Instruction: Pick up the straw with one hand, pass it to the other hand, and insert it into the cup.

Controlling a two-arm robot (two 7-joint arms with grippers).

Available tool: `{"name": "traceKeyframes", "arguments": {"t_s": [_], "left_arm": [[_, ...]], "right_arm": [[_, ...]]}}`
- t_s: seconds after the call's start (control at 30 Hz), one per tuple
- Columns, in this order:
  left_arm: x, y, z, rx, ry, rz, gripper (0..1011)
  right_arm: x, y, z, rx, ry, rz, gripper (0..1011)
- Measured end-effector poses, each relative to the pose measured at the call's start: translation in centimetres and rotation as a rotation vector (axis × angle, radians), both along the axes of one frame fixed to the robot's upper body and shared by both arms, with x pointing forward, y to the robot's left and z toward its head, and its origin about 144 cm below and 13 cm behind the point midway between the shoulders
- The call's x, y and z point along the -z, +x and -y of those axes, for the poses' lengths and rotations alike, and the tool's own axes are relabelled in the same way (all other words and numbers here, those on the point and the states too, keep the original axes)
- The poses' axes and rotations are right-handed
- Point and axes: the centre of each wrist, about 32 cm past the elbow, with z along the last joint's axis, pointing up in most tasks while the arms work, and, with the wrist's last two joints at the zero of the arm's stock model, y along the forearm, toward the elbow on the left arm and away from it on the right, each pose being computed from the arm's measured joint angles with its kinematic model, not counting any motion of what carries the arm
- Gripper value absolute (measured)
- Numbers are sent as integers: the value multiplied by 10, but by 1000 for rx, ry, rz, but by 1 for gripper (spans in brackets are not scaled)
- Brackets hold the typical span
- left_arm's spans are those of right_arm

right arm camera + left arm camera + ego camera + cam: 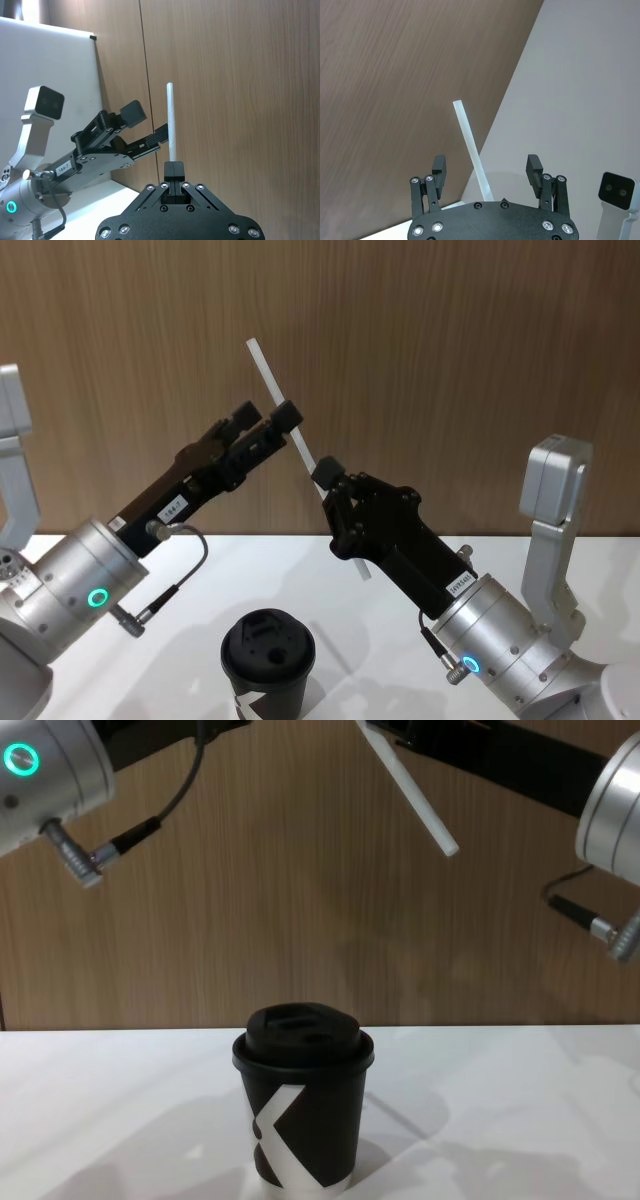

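The white straw [300, 445] hangs tilted in the air above the table, with my right gripper [328, 472] shut on it a little below its middle. In the right wrist view the straw [170, 120] rises straight out of the shut right gripper [174, 167]. My left gripper [265, 422] is open at the straw's upper part, one finger on each side. The left wrist view shows the straw [471, 150] running between the spread fingers [439, 169] without touching them. The black lidded cup [267, 652] stands upright on the white table below, and its white mark faces the chest view [303, 1115].
A wood-panelled wall [420, 350] rises right behind the white table [300, 570]. The straw's lower end [440, 838] hangs well above the cup and to its right. My left wrist [40, 780] and right wrist [612, 810] are high at the chest view's top corners.
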Motion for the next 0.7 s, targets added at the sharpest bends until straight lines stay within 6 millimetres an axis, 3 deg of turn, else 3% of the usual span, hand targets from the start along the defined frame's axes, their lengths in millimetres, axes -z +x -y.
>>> {"name": "traceKeyframes", "arguments": {"t_s": [0.7], "left_arm": [[-6,15,12,73,-21,-6,994]], "right_arm": [[0,0,0,0,0,0,0]]}}
